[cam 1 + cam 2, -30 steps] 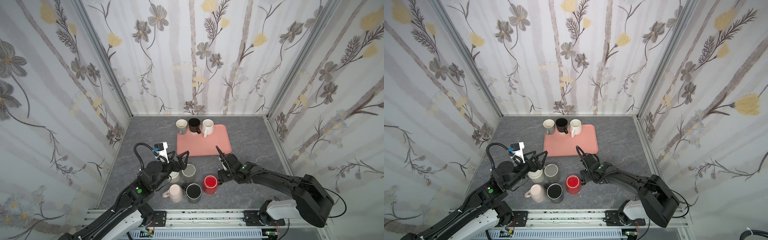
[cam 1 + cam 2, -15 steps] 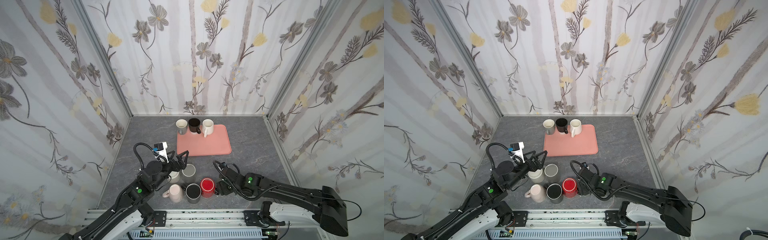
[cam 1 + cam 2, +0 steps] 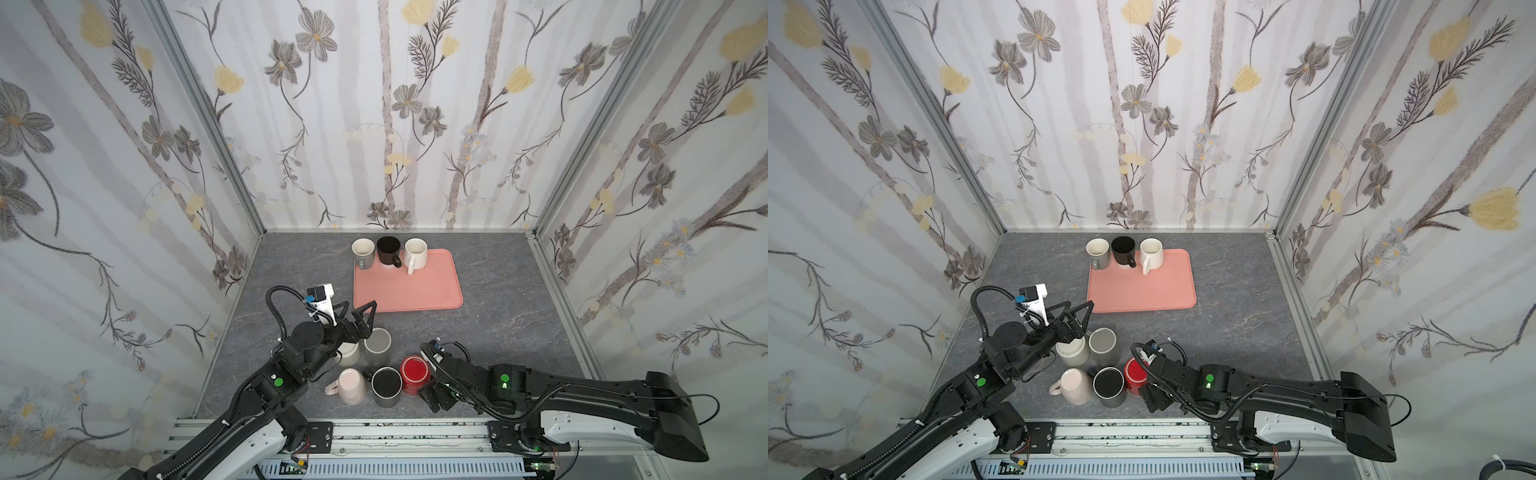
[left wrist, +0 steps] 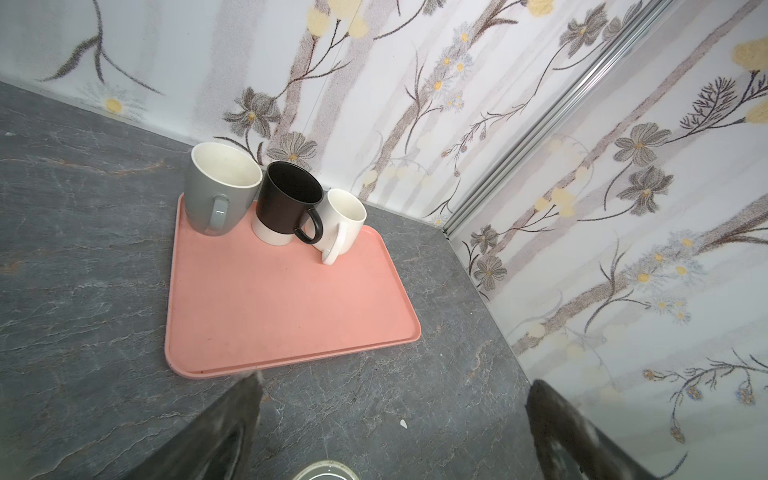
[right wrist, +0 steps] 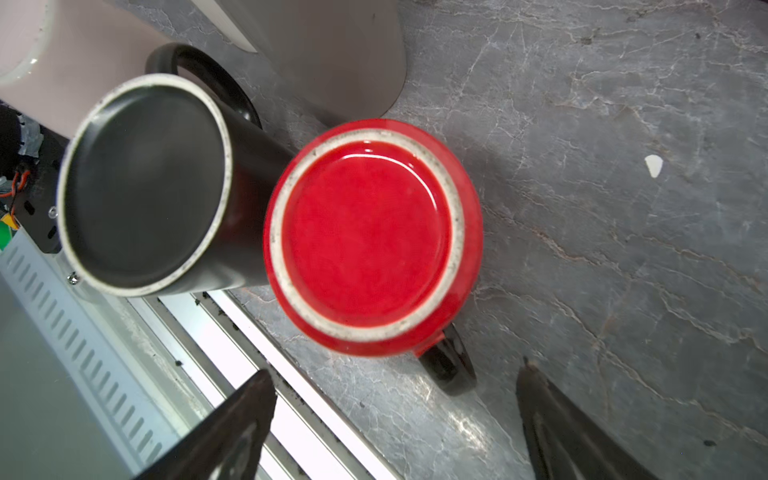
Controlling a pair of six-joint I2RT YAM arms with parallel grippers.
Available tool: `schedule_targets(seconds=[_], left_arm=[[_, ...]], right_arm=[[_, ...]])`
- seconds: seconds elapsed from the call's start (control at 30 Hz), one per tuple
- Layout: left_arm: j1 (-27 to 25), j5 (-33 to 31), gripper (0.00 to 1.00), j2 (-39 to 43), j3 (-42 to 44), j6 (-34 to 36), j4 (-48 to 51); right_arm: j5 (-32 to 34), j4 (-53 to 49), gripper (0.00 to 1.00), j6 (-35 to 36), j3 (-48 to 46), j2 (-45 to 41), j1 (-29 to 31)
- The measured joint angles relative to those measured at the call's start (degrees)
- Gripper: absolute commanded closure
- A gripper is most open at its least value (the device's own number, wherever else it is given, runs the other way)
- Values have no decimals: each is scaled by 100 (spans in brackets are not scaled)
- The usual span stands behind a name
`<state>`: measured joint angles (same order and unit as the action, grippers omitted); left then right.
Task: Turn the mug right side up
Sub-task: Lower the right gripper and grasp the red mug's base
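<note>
Right tool: jaws spread wide, nothing held. The glossy red ceramic mug sits just ahead of it on the grey marbled desk. It's upside down, with the glazed base and pale foot ring facing up. Its dark handle points back at the tool, about level with the fingertips. The handle lies between them, nearer one finger than the other, no contact visible.

On the far side of the red mug from this tool is a tall black mug with a pale foot ring. It's also base up, right against the red one's side. Past that are a pale pink mug and a matte grey inverted mug.

Left tool: jaws fully apart, empty. It hovers over a cream mug that it mostly hides, just beside the matte grey one.

Ahead of the left tool is a salmon-pink plastic tray. Three upright mugs stand in a row along the tray's far edge, handles toward the tool:
- grey mug with white inside
- black mug with white foot
- plain white mug
</note>
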<state>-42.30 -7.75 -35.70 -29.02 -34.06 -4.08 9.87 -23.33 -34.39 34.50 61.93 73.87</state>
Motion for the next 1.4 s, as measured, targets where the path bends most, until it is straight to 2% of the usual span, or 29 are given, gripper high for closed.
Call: schedule_targets(seconds=[0.23,0.33,0.47,0.57,0.9,1.03,1.2,1.4], left_arm=[[4,0,0,-22,-2,-24,4],[4,-2,0,-24,-2,-42,4],[4,2,0,-116,-24,-46,2],[15,7,0,-188,-52,-48,2],[24,92,0,-210,-85,-85,2],[26,92,0,-205,-85,-87,2],[26,105,0,-251,-85,-116,2],[33,160,0,-291,-85,-157,0]], right_arm=[[446,203,18,-149,28,492,0],[570,448,25,-262,9,501,-48],[546,774,36,-264,9,529,-157],[498,918,40,-264,9,562,-162],[422,992,63,-302,-120,741,-173],[380,1001,66,-256,-85,852,-164],[601,920,64,-243,39,1027,-162],[780,887,74,-107,170,1263,-160]])
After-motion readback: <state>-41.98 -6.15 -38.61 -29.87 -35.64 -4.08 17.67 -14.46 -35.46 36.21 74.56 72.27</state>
